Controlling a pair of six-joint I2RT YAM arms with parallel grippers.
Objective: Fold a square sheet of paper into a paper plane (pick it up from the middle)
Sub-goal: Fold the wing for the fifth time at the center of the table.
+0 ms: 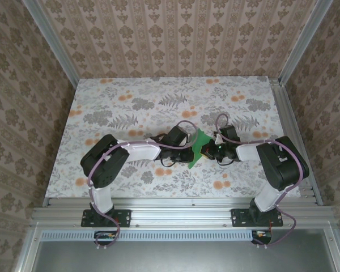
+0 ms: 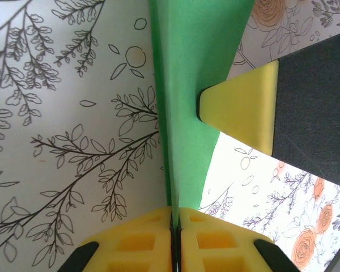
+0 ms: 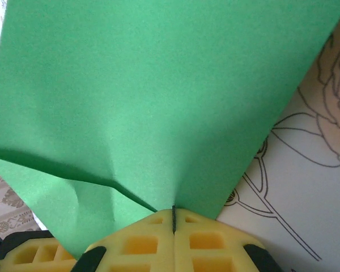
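You have the square sheet of paper (image 1: pixel 199 148) lying on the floral table (image 1: pixel 130 102), one edge raised, at the centre of the overhead frame between your two pincers. Your left gripper (image 2: pixel 174 214), at the bottom of its wrist view, has its jaws still slightly open around the sheet's edge, and your right gripper (image 3: pixel 174 214) is clamped tight on the paper where it buckles. By my reading the pick-up is done, perhaps with a first crease, but no pointed nose or wings show, so nearly all the folding is left.
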